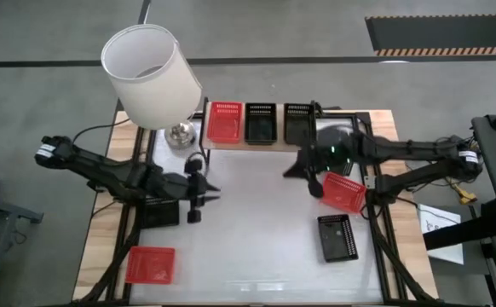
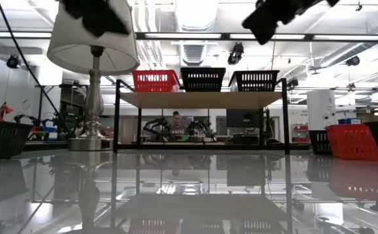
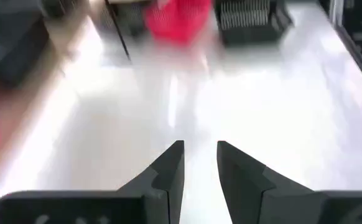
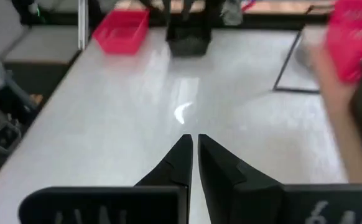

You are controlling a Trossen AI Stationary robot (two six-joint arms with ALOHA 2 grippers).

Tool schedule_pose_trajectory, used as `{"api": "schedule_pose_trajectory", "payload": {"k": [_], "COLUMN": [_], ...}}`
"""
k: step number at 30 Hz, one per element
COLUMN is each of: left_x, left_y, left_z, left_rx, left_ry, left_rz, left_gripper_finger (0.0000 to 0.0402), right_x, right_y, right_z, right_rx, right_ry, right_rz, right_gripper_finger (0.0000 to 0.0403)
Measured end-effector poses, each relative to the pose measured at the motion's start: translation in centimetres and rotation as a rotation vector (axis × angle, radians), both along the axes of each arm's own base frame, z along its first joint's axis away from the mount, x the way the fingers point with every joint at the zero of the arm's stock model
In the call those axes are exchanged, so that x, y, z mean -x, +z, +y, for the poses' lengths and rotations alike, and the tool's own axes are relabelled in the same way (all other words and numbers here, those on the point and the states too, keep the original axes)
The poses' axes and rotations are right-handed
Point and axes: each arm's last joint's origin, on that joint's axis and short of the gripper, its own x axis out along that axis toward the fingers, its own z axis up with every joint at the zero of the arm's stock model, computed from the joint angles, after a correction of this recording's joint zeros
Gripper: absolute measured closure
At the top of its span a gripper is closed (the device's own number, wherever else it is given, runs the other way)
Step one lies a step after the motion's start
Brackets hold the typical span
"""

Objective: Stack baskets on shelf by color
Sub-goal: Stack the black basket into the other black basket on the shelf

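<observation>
Left gripper (image 1: 198, 198) reaches in level from the table's left edge, hovering mid-table, fingers (image 3: 168, 171) slightly parted and holding nothing. Right gripper (image 1: 303, 166) stretches in from the right edge and sits just in front of the shelf (image 1: 239, 143), jaws pressed together, empty. On the shelf at the back edge: a red basket (image 1: 224, 122) and two black baskets (image 1: 260, 124). Another red basket (image 1: 344, 191) sits tilted near the right edge, a black one (image 1: 337, 237) beside it, and a third red basket (image 1: 151, 264) at the front-left corner.
</observation>
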Motion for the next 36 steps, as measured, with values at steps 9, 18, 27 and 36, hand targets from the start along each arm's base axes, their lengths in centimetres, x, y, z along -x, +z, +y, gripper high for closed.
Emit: {"api": "schedule_pose_trajectory", "payload": {"k": [9,18,27,36], "left_x": [1.6,2.3,2.2,2.1], "left_y": [-3.9,-6.5,-6.3,-7.8], "left_z": [-1.3,-1.9,-1.9,-1.6], "left_rx": [0.446,0.411,0.459,0.443], "left_ry": [0.472,0.769,0.795,0.836], "left_rz": [0.632,0.892,0.852,0.841], "left_gripper_finger": [0.0323,0.0323,0.0311,0.0225], "right_x": [1.0,0.9,1.0,1.1], "right_y": [-2.0,-2.1,-2.1,-2.1], "right_z": [5.6,8.1,8.4,8.8], "right_rx": [0.146,0.2,0.194,0.196], "right_ry": [-0.058,0.01,0.022,0.042], "right_rz": [0.019,-0.041,-0.045,-0.042], "right_gripper_finger": [0.0385,0.0385,0.0385,0.0385]}}
